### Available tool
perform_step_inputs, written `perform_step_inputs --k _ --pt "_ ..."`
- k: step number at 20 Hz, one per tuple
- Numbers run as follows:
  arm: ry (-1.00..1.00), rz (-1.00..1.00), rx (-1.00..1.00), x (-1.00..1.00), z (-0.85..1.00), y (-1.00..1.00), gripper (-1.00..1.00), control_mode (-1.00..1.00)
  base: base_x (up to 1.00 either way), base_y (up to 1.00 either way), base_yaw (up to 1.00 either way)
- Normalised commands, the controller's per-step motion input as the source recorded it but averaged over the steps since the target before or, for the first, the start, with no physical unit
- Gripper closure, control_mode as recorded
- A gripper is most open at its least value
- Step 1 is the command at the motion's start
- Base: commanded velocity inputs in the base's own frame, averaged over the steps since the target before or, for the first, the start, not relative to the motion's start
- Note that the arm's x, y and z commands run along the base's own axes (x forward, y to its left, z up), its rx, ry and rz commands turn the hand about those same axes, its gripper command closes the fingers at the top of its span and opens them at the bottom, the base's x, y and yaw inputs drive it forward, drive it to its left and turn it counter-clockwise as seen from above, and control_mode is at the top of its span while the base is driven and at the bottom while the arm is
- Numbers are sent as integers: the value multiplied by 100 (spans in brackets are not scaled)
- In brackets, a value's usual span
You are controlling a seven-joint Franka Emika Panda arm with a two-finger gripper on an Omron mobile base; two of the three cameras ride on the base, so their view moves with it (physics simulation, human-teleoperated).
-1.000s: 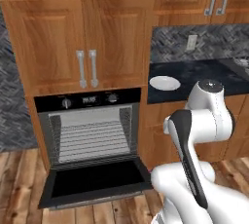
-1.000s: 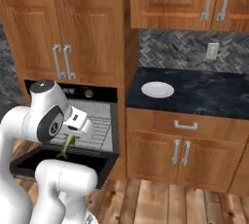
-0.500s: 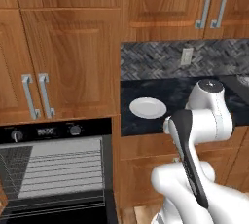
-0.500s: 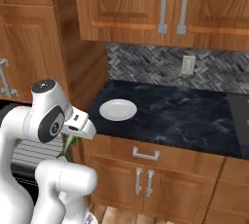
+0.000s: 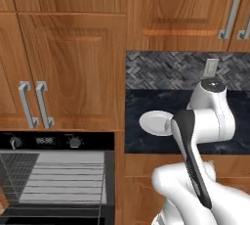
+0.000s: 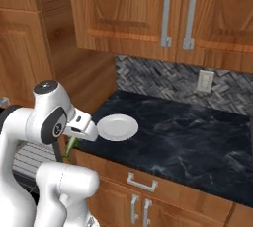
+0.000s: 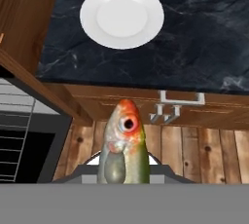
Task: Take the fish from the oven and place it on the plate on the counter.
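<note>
The fish [image 7: 124, 145], olive-green with an orange head, is held in my gripper [image 6: 75, 137], which is shut on it; it hangs below the hand as a green sliver [image 6: 69, 149]. It is in the air in front of the counter's [image 7: 194, 47] front edge, above the wooden floor. The white plate [image 7: 121, 16] lies bare on the counter near its left end, beyond the fish and apart from it; it also shows as a plate [image 6: 117, 127] just right of the hand and as a plate [image 5: 155, 121] partly behind my arm. The oven [image 5: 53, 141] stands open at lower left, its racks [image 5: 63, 175] bare.
Wooden wall cabinets [image 6: 163, 18] hang above the counter, and a tall wooden cabinet [image 5: 63, 62] rises over the oven. A tiled backsplash with a socket [image 6: 204, 82] runs behind. Below the counter are a drawer with a handle [image 7: 181, 102] and cabinet doors. The counter [image 6: 197, 142] stretches bare to the right.
The base has driven right and closer, so the oven slid to the left edge and the counter and plate grew larger. The fish stays in the shut gripper.
</note>
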Motion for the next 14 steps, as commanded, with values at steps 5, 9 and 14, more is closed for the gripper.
perform_step_inputs --k 5,9,14 --pt "0 0 0 0 0 0 100 100 31 0 10" --pt "0 0 0 0 0 0 100 100 14 -8 4" --pt "0 0 0 0 0 0 100 100 64 -21 4"
